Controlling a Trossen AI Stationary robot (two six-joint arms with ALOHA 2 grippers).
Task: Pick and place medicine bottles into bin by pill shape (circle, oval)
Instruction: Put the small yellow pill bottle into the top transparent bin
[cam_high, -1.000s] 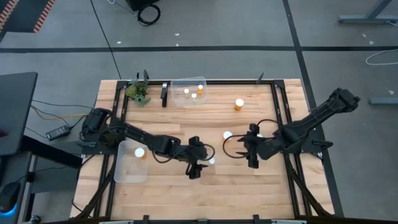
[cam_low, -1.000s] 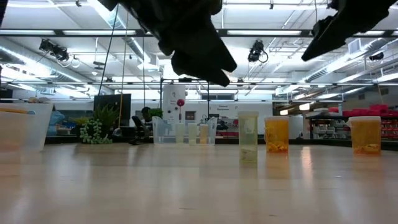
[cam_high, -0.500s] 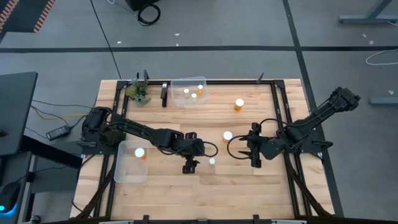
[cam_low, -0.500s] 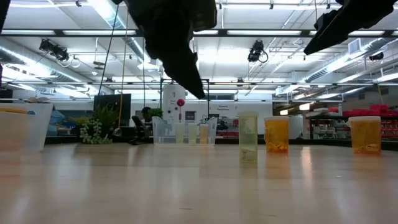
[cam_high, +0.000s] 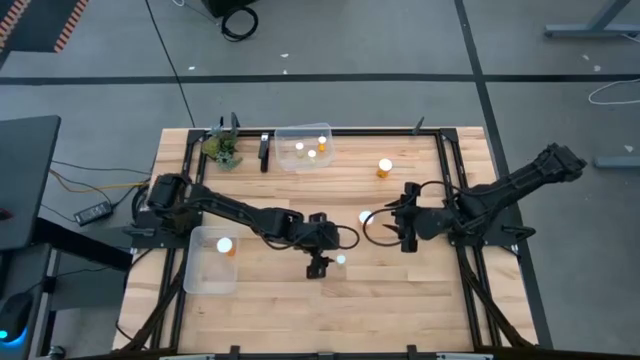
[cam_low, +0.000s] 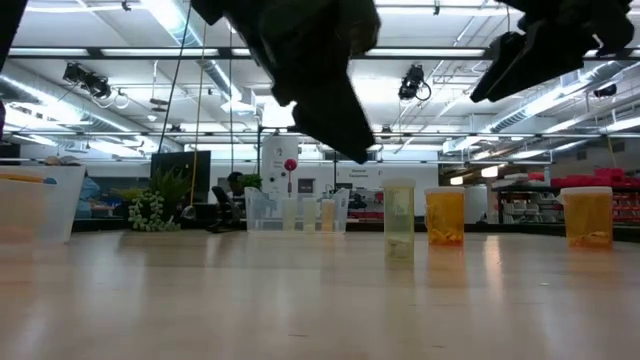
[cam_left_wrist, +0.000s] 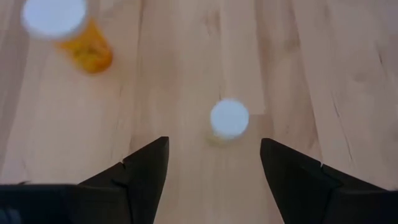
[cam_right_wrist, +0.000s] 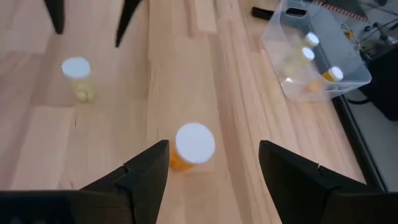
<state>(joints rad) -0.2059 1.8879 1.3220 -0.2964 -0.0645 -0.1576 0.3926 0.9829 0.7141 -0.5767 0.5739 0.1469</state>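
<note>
A pale medicine bottle (cam_left_wrist: 229, 121) with a white cap stands upright on the wood, just ahead of my open left gripper (cam_left_wrist: 214, 171) and in line with the gap between its fingers; in the high view the gripper (cam_high: 320, 265) is just left of the bottle (cam_high: 341, 260). An amber bottle (cam_right_wrist: 193, 146) stands upright close ahead of my open right gripper (cam_right_wrist: 214, 168), which hovers right of it (cam_high: 366, 216) in the high view. A third bottle (cam_high: 384, 167) stands farther back. No gripper touches a bottle.
A clear bin (cam_high: 303, 147) at the far edge holds three bottles. A second clear bin (cam_high: 205, 270) at the near left holds one bottle (cam_high: 226, 245). A small green plant (cam_high: 222, 148) stands at the far left corner. Black frame rails (cam_high: 452, 180) run along the table's sides.
My left gripper has come down a little and turned slightly. My right gripper has moved toward the far edge and rolled, and now sits beside the amber bottle. The bottles have stayed where they were.
</note>
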